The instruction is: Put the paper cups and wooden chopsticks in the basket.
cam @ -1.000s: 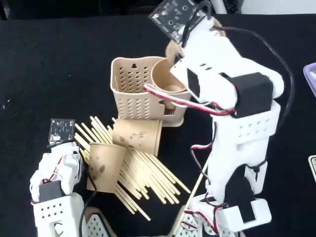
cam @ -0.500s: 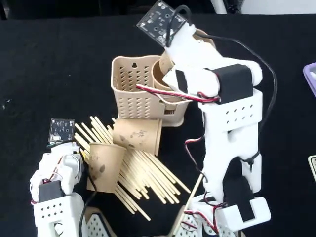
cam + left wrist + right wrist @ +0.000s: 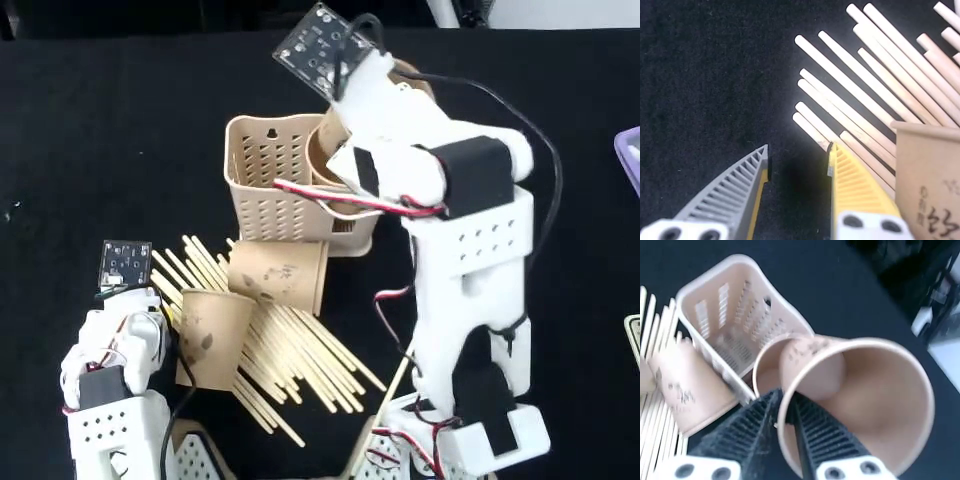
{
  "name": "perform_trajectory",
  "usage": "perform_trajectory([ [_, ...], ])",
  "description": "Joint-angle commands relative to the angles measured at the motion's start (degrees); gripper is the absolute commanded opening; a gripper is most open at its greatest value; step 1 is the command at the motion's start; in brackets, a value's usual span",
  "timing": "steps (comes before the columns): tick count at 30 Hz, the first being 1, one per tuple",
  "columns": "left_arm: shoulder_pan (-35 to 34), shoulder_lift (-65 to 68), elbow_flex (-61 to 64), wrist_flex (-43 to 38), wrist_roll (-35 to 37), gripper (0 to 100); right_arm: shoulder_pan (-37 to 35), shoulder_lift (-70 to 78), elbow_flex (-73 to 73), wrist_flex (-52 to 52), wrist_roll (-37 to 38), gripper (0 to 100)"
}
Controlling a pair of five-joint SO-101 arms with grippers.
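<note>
Four paper cups by my count, one basket, and two arms working. The near fallen cup (image 3: 212, 338) and the far fallen cup (image 3: 278, 275) lie on their sides on top of the wooden chopsticks (image 3: 300, 360). That fanned heap overlaps too much for me to count. One stray stick (image 3: 397, 385) lies apart to the right, by the right arm's base.

The basket (image 3: 265, 195) stands on the black table (image 3: 120, 120) just beyond the heap. The basket cup (image 3: 335, 160) sits in its right end with its open mouth showing.

The fourth is the held cup (image 3: 865, 390). The right gripper (image 3: 784, 396) is clamped on its rim, one finger inside and one outside. The cup is tipped over and hangs above the basket's right end, just over the basket cup.

Down at the near left, the left gripper (image 3: 797, 165) sits low over the table, fingers spread with nothing between them. Its yellow finger (image 3: 855, 185) lies at the left tips of the chopsticks. The near fallen cup is just to its right, and I cannot tell whether they touch.
</note>
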Motion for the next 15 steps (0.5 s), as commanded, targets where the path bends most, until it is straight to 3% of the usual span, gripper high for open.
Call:
perform_trajectory([
  [1, 0.0, -0.1, 1.9, 0.1, -0.2, 20, -1.0, -2.7, 2.0, 2.0, -0.3, 1.1],
  [8, 0.0, -0.1, 1.9, 0.1, -0.2, 20, -1.1, -2.8, 13.0, 1.2, 4.2, 1.1],
  [15, 0.0, -0.1, 1.9, 0.1, -0.2, 20, -1.1, -2.7, 19.0, -3.3, 4.1, 1.6],
])
